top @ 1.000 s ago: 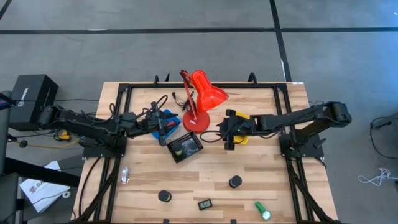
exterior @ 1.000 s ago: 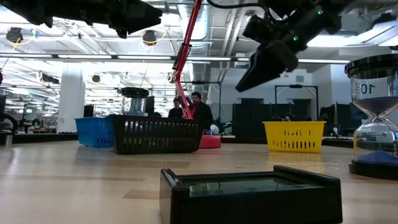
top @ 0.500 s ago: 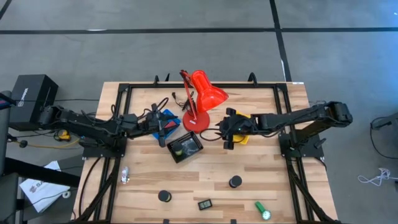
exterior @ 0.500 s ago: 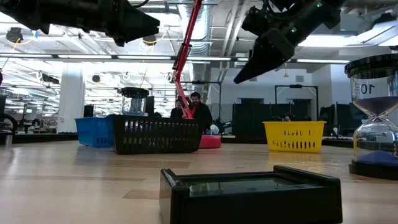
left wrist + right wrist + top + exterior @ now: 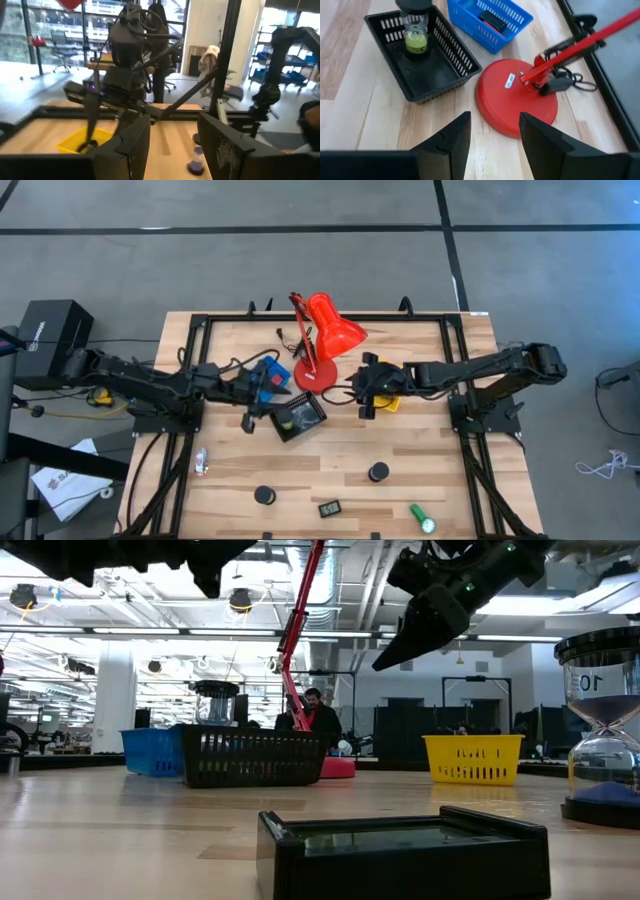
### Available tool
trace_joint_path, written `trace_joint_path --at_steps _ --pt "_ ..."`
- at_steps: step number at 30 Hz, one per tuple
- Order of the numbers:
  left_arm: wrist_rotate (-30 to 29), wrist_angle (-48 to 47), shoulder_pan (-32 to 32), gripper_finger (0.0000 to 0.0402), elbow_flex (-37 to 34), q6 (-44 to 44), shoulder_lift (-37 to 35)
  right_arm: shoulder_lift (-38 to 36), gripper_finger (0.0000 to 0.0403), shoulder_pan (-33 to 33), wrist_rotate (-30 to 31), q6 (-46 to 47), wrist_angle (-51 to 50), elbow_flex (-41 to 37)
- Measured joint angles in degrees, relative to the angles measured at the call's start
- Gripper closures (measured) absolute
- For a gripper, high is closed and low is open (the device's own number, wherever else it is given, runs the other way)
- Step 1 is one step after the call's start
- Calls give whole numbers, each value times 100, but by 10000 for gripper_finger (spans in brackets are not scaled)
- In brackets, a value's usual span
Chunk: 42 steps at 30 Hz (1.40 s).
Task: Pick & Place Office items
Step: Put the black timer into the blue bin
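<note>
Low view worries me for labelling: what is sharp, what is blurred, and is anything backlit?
Low view: the black case nearest the lens is soft, and both arms overhead are dark silhouettes against bright ceiling lights; the black basket and yellow basket read clearly. Left wrist view: the left gripper is blurred.

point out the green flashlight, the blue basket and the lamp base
green flashlight point(image 5: 421, 518): high view, middle of its body
blue basket point(image 5: 496, 35): right wrist view, its near wall
lamp base point(image 5: 512, 102): right wrist view, bare red top
</note>
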Motion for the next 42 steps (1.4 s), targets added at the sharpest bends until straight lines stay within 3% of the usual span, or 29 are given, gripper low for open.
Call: trace_joint_path --at_steps 16,27,35,42 --pt "-169 -26 -1338 243 1977 -15 2539 -2 244 203 -34 -134 180 185" --pt "-1593 -317 -2434 243 3094 -65 3682 173 244 690 -43 0 229 180" --pt "-1637 -1390 -2764 243 4057 -1142 4611 272 244 1281 -38 894 451 189" --pt "-1948 -1601 -3002 243 4221 -1770 5046 433 244 2083 6 1037 1454 196"
